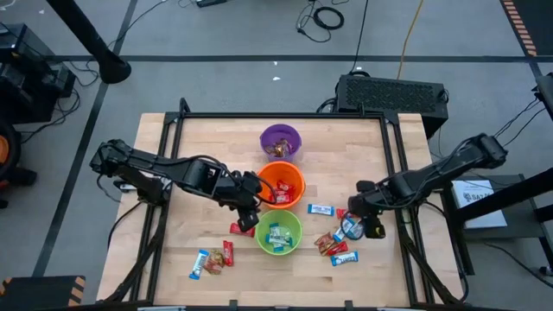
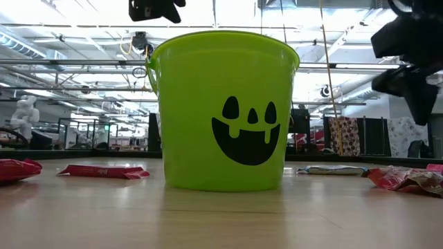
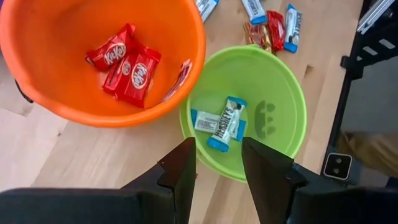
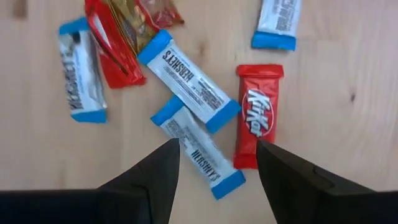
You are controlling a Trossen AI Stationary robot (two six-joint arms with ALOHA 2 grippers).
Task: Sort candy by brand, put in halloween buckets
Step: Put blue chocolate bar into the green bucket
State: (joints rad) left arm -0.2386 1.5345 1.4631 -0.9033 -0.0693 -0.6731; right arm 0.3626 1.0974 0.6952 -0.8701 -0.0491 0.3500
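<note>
— Where does the right gripper (image 4: pixel 214 163) stand?

— Well off to the side of the green bucket (image 1: pixel 278 231), over the loose candy on the table (image 1: pixel 207 138). Its fingers are partly open and hold nothing. A blue-and-white Hershey's bar (image 4: pixel 198 151) lies flat between them, on the wood; a red KitKat (image 4: pixel 255 123) lies just beside it, and a second Hershey's bar (image 4: pixel 189 81) partly overlaps it.

— And the arm's pose?

— It reaches in from the table's edge, wrist bent down over the cluster.

— The left gripper (image 3: pixel 216 162)?

— Partly open, empty — it hangs over the green bucket's rim, on the side next to the orange bucket (image 1: pixel 281 183). That arm stretches high across the table from the other edge.

— What's inside?

— Blue-and-white bars (image 3: pixel 224 123) in the green bucket, red KitKats (image 3: pixel 126 65) in the orange. The purple bucket (image 1: pixel 280 141) sits beyond the orange one, farther from the green.
</note>
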